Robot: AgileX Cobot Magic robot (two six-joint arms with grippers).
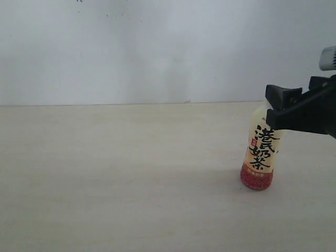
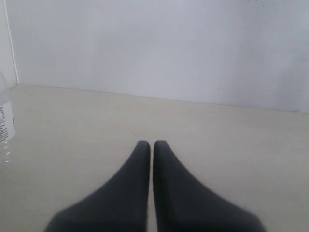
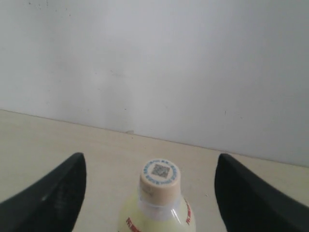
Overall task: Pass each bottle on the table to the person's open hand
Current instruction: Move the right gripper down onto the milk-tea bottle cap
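Upright stands a cylindrical, round-capped tea bottle (image 1: 260, 155).

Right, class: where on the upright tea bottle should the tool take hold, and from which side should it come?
Probably the upper body, just below the cap, coming level from the right of the exterior view. The tea bottle stands upright and round, and the open right tool is still approaching it.
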